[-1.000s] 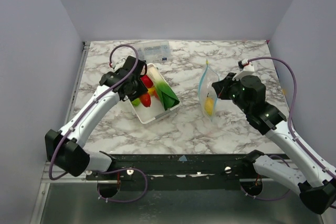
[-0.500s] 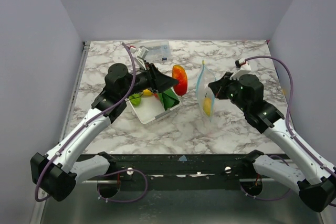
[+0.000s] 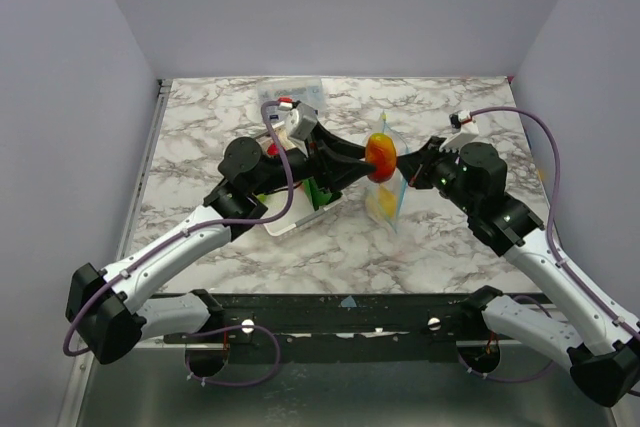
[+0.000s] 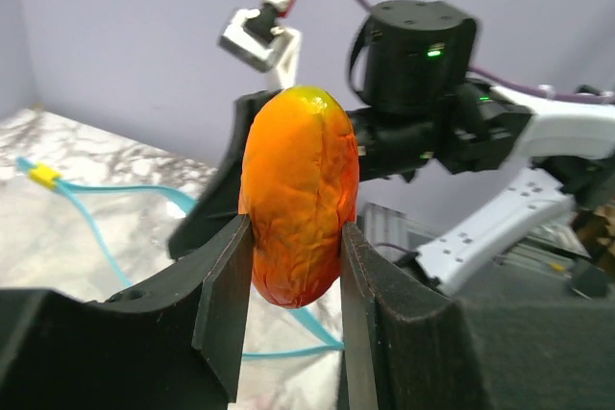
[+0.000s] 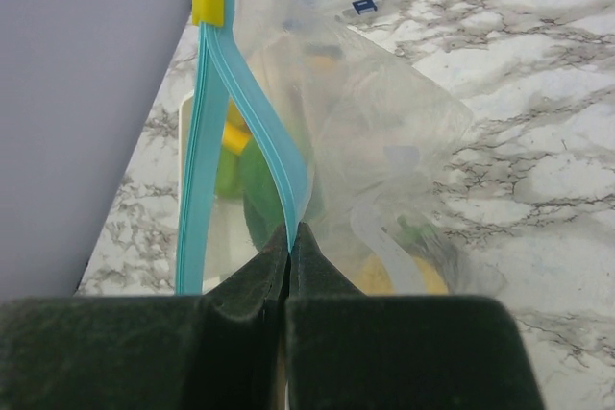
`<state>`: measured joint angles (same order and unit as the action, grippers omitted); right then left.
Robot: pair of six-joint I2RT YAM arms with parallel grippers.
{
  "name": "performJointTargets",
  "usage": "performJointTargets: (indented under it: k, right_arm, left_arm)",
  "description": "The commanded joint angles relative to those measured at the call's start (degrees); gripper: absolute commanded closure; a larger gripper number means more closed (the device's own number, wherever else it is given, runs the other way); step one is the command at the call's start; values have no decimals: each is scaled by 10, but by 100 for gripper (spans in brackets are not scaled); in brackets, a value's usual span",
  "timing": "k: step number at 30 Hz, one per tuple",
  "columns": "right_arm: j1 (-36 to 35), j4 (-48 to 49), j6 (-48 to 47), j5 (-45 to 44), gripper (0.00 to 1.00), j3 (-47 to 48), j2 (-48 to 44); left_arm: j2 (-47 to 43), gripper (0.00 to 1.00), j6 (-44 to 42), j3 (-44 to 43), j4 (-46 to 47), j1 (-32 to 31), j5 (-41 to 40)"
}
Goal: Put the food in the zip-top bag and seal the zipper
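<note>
Right now L gripper (image 4: 296, 237) is clamped on an orange-red fruit (image 4: 298, 204). Its jaws are only as wide as the fruit, w/ one pad on each long side. The fruit stands upright btwn them, its top well clear of the fingertips. From the top cam the L arm stretches across the table (image 3: 470, 97) toward the right. The fruit hangs at the mouth of the bag (image 3: 392, 209), just beside R gripper (image 5: 290, 237); whether it's past the lips can't be told.

R gripper is pinched fully together on one lip of the zipper (image 5: 252, 112), holding the bag up on edge. The other lip runs straight down apart from it, so the mouth gapes. Both lips meet at the far end under a yellow slider (image 5: 208, 2). L wrist cam shows the same blue loop lying open below and behind the fruit.

Inside the bag sits a yellow piece (image 5: 408, 280), low down near R gripper. Tray (image 3: 283, 222) is on the table left of the bag, under the L arm, w/ a green piece (image 3: 318, 193) showing at its right edge; other contents are mostly hidden by the arm. Clear box (image 3: 300, 95) w/ blue labels lies at the far edge, well apart from the bag
</note>
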<state>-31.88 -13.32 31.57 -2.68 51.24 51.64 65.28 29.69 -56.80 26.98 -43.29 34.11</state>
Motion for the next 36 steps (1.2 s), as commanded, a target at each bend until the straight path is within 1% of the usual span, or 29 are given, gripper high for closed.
performJointTargets:
  k: [1,3,7,13,16,17,18,20,24,26,28,33,36]
  right_arm:
    - [-3,24,11,22,99,-4,-4]
    - [-3,24,11,19,99,-2,-5]
    - [-3,24,10,18,99,-3,-5]
    - [-4,23,9,14,99,-3,-7]
    - [-3,24,11,11,99,-9,-13]
    - [-4,24,11,10,99,-10,-14]
    - [-3,23,11,8,99,-10,-14]
    - [-3,19,11,5,99,-7,-14]
    - [-3,17,10,2,99,-4,-18]
    - [-4,18,12,2,99,-6,-20]
    - [-3,18,13,1,99,-8,-21]
    - [-4,16,8,-5,99,-5,-18]
    - [-4,17,8,-6,99,-5,-14]
  left_arm:
    - [25,100,-65,39,102,-10,-81]
    - [41,100,-68,44,126,-11,-98]
    - [70,100,-83,40,132,-14,-120]
    - [94,99,-135,43,121,-30,-205]
    - [108,87,-137,32,103,-31,-228]
    - [112,80,-135,26,91,-30,-237]
    - [116,69,-127,20,83,-31,-242]
    - [121,51,-109,11,59,-31,-255]
    - [116,32,-65,17,38,-31,-281]
    - [106,19,-58,24,31,-31,-284]
    - [93,16,-52,26,12,-31,-278]
    - [58,15,-47,26,-39,-30,-256]
    - [37,15,-44,21,-86,-30,-262]
